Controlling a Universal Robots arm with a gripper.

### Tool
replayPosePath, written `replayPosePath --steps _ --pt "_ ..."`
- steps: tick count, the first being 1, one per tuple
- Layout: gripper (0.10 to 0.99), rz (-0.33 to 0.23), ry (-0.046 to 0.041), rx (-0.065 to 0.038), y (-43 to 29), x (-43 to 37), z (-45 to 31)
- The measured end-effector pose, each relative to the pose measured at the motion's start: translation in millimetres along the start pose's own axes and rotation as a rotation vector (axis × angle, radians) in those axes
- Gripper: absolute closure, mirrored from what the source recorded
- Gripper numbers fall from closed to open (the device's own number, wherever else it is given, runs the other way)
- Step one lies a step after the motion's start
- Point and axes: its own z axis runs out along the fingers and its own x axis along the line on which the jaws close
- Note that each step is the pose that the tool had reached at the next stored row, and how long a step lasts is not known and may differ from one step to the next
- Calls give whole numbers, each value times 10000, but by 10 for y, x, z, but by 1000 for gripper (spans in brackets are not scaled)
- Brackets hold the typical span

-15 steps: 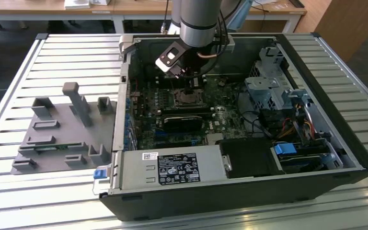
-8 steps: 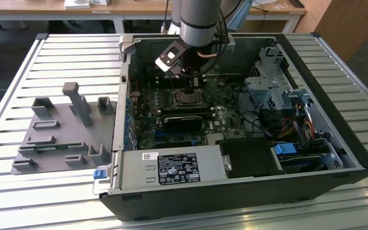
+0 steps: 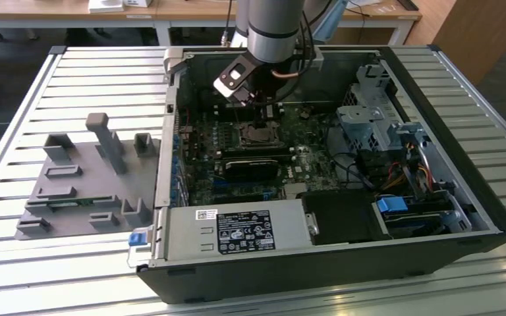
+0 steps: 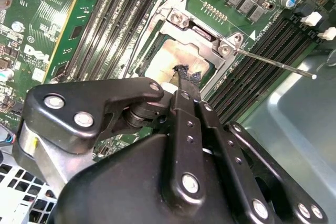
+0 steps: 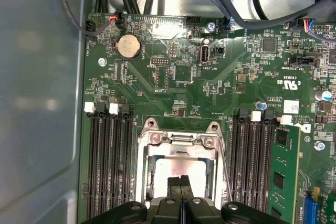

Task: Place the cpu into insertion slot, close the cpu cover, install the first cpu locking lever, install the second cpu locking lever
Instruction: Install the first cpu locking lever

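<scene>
- A slatted metal desk [image 3: 77, 66] carries the whole setup, in the exterior view.
- An open black computer case [image 3: 341, 263] lies on its side on the desk, so its insides face up within reach from above.
- A grey moulded parts tray [image 3: 68, 197] sits beside the case, toward the exterior view's left, with upright posts and pockets meant to keep parts in set places.
- The robot arm [image 3: 275, 26] reaches straight down into the case, over the middle of the board.
- A green motherboard [image 5: 173, 77] lies flat on the case floor, with long black memory slots on both sides of the socket.
- The gripper [image 4: 185, 74] points down at the socket with its two black fingers pressed together and nothing between them. This looks like a posture for pushing, not for picking up.
- The insertion slot [image 5: 149, 124] is a square silver-rimmed socket directly under the gripper.
- The cpu cover [image 5: 176, 148], a thin silver frame, lies down over the slot and leaves its window open.
- The cpu [image 5: 170, 169] sits inside the slot, its pale tan face showing through that window just under the gripper tip. I cannot tell whether the tip touches it.
- A thin wire locking lever [image 4: 273, 62] sticks out from the socket corner over the memory slots, and appears unlatched.
</scene>
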Motion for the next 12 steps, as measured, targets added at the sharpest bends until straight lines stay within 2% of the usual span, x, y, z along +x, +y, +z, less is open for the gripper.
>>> replayPosePath --steps 12 --pt "980 -1 -19 0 0 4 -73"
